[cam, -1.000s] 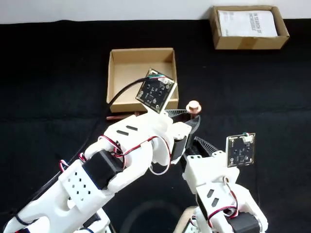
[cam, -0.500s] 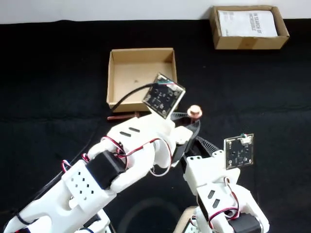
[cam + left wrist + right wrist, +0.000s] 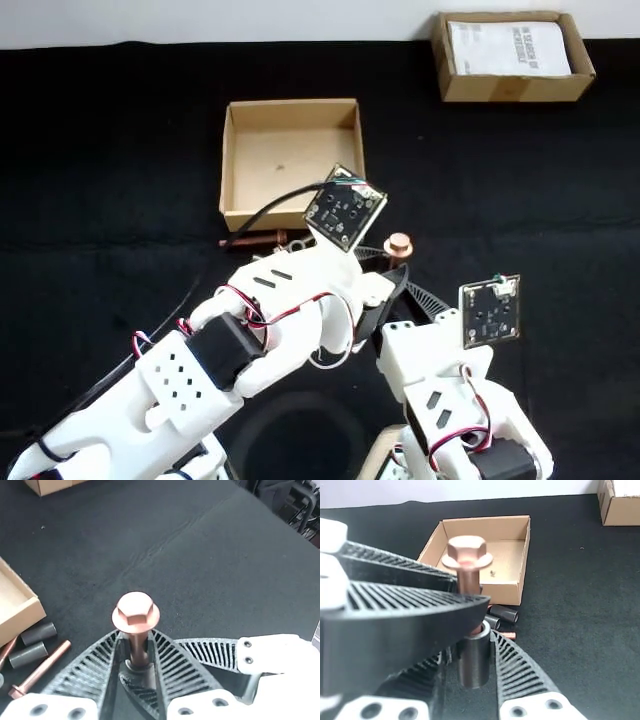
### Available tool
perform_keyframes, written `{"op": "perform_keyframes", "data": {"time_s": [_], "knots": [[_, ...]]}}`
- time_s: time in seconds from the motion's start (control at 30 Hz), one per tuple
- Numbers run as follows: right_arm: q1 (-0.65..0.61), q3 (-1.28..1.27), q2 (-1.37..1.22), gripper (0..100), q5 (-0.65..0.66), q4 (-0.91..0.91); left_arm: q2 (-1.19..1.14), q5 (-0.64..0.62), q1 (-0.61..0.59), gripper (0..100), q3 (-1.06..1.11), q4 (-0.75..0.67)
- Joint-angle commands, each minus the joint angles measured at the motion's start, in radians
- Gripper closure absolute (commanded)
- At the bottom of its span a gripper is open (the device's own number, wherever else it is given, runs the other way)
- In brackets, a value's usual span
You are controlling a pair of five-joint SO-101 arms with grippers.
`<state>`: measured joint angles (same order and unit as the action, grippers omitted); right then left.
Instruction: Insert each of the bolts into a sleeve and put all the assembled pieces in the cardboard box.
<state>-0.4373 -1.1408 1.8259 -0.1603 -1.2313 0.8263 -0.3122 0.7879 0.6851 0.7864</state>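
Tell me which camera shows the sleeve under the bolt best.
The right wrist view: the sleeve stands upright and close in the right end effector, bolt entering its top. The left wrist view catches just its rim; from the high view, the arms hide it.

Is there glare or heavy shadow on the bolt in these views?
Left wrist view: bolt evenly lit, its shank shaded between the fingers. Right wrist view: soft sheen on the sleeve. High view: bolt head pale against the black table.

Copper bolt [image 3: 135,616] upright, shank seemingly partway in dark sleeve [image 3: 474,662]; cardboard box [image 3: 262,217] open.
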Motion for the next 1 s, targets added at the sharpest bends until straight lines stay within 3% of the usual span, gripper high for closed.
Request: {"op": "perform_keyframes", "data": {"time_s": [0.0,0.1,0.2,0.3,0.6,0.77,0.97], "knots": [[-0.002,0.044,-0.002,99.1,0.012,0.022,0.002,0.009,-0.005,82,-0.007,0.104],[-0.001,0.044,-0.002,99.1,0.012,0.019,0.004,0.002,-0.030,68,-0.008,0.201],[0.001,0.044,-0.002,99.1,0.012,0.022,0.008,0.008,-0.071,65,-0.021,0.278],[0.002,0.044,-0.002,99.1,0.012,0.022,0.035,0.017,-0.113,68,-0.077,0.390],[0.059,0.018,-0.004,99.1,0.008,0.038,0.357,0.250,-0.142,85,-0.110,0.612],[0.059,0.039,-0.064,99.1,0.012,0.151,0.587,0.353,-0.186,99,0.045,0.618],[0.059,0.285,-0.387,99.1,0.008,0.220,0.889,0.368,-0.444,98,0.352,0.454]]}}
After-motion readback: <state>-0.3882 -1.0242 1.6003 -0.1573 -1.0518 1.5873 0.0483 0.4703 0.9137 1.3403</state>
